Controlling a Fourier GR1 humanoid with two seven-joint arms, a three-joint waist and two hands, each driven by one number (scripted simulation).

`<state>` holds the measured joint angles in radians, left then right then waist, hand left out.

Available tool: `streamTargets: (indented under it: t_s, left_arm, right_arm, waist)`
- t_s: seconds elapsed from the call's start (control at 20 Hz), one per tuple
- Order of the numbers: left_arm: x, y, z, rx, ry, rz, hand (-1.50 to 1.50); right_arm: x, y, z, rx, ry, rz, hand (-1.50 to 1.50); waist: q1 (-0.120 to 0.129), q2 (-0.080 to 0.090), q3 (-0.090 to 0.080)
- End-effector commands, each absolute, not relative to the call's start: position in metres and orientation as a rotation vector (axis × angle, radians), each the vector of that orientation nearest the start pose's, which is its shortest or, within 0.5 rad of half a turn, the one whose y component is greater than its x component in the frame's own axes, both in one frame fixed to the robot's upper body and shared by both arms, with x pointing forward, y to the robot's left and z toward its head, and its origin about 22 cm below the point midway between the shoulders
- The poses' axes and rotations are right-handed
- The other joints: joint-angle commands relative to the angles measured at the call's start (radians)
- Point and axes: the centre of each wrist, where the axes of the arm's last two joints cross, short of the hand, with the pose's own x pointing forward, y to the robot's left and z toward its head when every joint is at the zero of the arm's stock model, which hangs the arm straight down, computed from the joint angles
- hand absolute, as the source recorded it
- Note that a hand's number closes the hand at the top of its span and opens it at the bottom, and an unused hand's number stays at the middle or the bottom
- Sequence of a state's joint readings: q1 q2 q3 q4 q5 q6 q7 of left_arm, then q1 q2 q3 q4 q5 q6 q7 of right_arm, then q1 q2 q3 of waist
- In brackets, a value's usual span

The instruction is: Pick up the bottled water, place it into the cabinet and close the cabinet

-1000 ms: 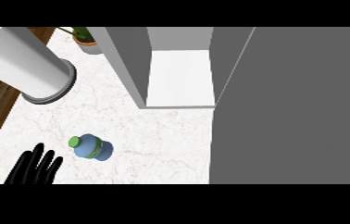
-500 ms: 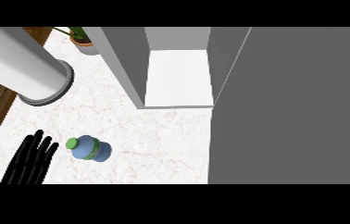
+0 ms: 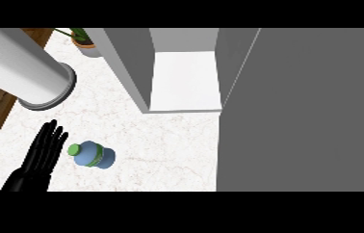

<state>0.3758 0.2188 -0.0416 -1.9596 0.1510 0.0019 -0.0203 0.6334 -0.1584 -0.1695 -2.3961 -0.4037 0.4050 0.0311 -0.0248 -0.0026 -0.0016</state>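
One bottled water (image 3: pixel 93 155) sits just beside my left hand (image 3: pixel 37 163), fingers straight, holding nothing. Probably light, rigid, slick: I'd wrap its blue body.

I can read no text, number or sign in this view. The bottle (image 3: pixel 93 155) lies just to the right of the left hand (image 3: pixel 37 163). It has a green band around its blue body, but I can make out no letters or brand on that band. The cabinet (image 3: pixel 131 63), further up and to the right of the hand, shows only plain grey and white faces.
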Motion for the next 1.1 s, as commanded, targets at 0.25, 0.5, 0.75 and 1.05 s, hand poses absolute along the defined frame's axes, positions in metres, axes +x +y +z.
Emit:
streamTargets:
  t_s: [0.25, 0.5, 0.75, 1.05]
  left_arm:
    - [0.157, 0.307, -0.021, 0.116, -1.548, 0.007, -1.5]
    - [0.174, 0.31, -0.048, 0.126, -1.51, -0.008, -1.5]
    - [0.193, 0.328, -0.068, 0.138, -1.475, 0.023, -1.5]
    - [0.206, 0.301, -0.097, 0.156, -1.485, 0.032, -1.5]
  right_arm:
    - [0.057, -0.293, 0.148, 0.268, -1.906, 0.122, -1.5]
    - [0.056, -0.298, 0.148, 0.281, -1.907, 0.114, -1.5]
    - [0.048, -0.289, 0.152, 0.294, -1.903, 0.122, -1.5]
    - [0.045, -0.287, 0.159, 0.308, -1.912, 0.12, -1.5]
  waist:
    - [0.006, 0.0, 0.0]
    - [0.0, 0.001, -0.001]
    - [-0.011, 0.002, -0.001]
    - [-0.01, 0.004, -0.002]
